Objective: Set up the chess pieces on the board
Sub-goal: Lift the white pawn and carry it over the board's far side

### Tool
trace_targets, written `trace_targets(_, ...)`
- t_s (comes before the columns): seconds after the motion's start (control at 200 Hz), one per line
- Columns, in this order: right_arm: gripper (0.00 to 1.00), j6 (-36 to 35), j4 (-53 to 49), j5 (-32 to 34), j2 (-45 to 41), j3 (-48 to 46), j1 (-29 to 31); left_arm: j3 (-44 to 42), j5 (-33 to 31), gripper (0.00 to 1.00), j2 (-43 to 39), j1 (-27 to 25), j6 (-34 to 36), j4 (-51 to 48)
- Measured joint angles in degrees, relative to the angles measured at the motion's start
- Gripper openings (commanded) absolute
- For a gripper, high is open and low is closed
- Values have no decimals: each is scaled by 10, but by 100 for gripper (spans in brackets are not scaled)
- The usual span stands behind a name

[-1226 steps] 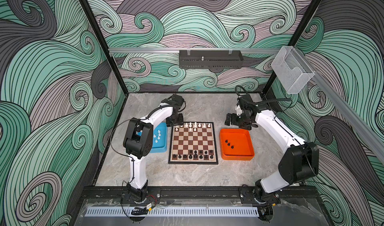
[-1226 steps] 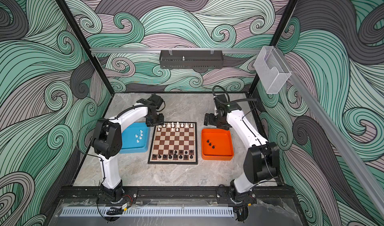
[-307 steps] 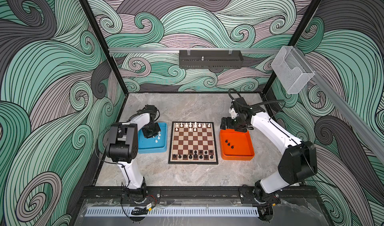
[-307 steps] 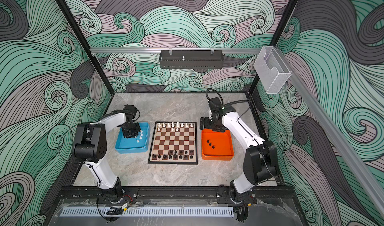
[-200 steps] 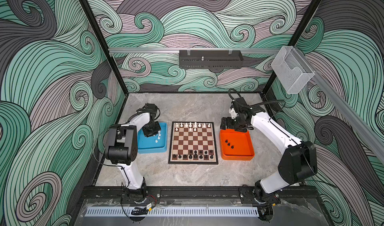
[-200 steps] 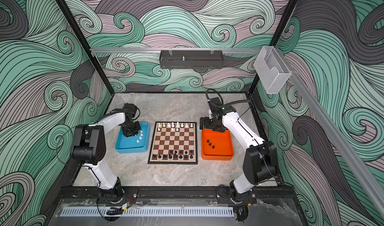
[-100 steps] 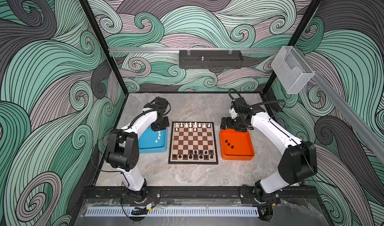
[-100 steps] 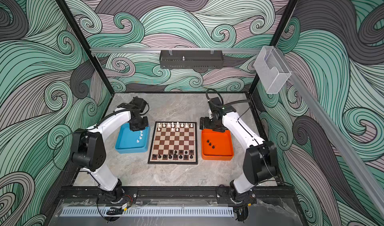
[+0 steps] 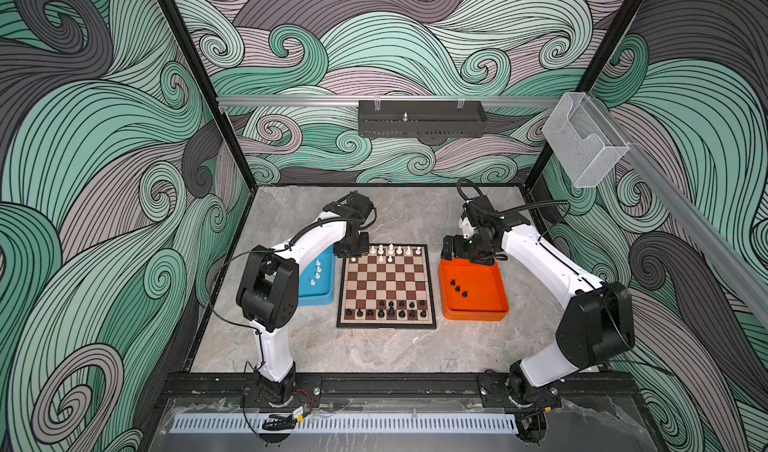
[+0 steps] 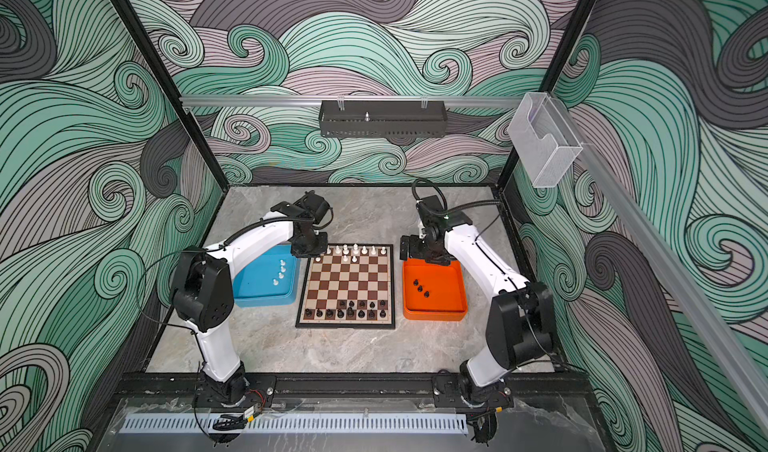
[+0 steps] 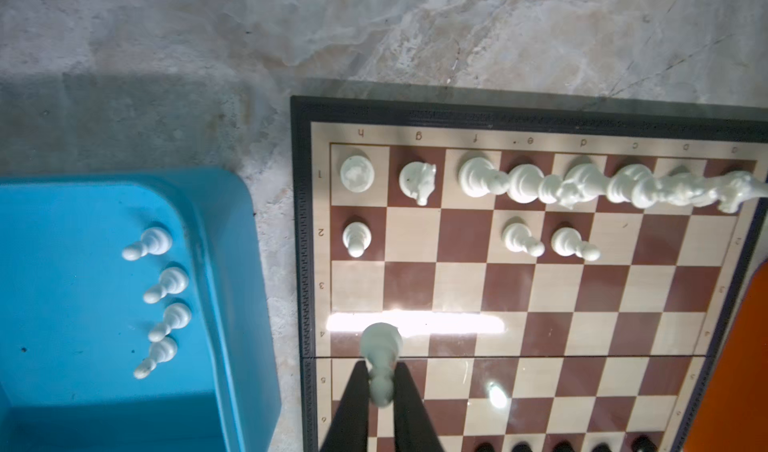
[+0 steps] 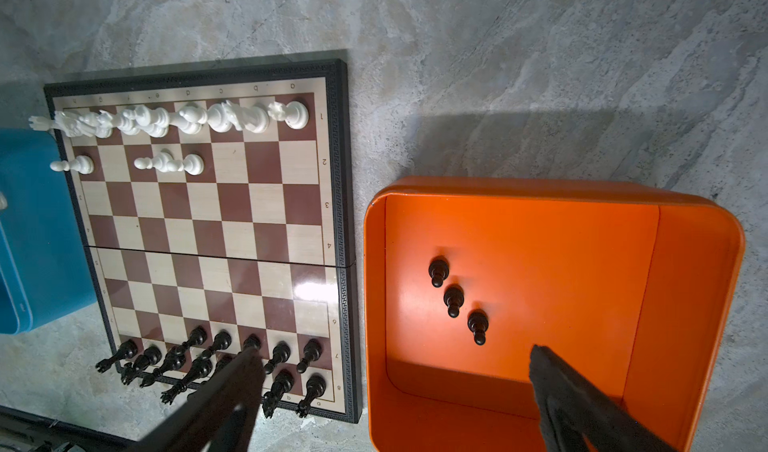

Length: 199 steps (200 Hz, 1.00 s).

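Board point(image 9: 386, 281) lay mid-counter point(image 9: 374, 354). White back rank point(image 11: 478, 175) was full along the 12 o'clock edge. 3 placed white pawns point(image 11: 356, 238) stood in front, w/ 5 sqs of that row bare. Left fingers point(image 11: 358, 404) were pinched narrow on held white pawn point(image 11: 380, 340), above board's 11 o'clock corner. 4 spare white pawns point(image 11: 160, 275) sat in blue tray point(image 9: 316, 301) at board's 9 o'clock.

Black back rank point(image 9: 390, 313) was full at 6 o'clock, w/ 5 black pawns fwd point(image 9: 401, 304). 3 spare black pawns point(image 12: 453, 300) sat in orange tray point(image 9: 473, 315) at 3 o'clock. Right fingers point(image 12: 573, 400) were wide and empty, over that tray's 12 o'clock rim.

Est. 24 of 32 pcs were set, leaving 8 pawns incl. the held one.
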Motion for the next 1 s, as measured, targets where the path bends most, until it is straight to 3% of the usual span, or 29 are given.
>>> trace_targets(0.44, 99, -7, 0, 5, -14, -8, -16, 60, 5, 15, 75, -7, 0, -1)
trace_targets(0.996, 99, -9, 0, 5, -14, -12, -20, 67, 4, 15, 109, -10, 0, 2)
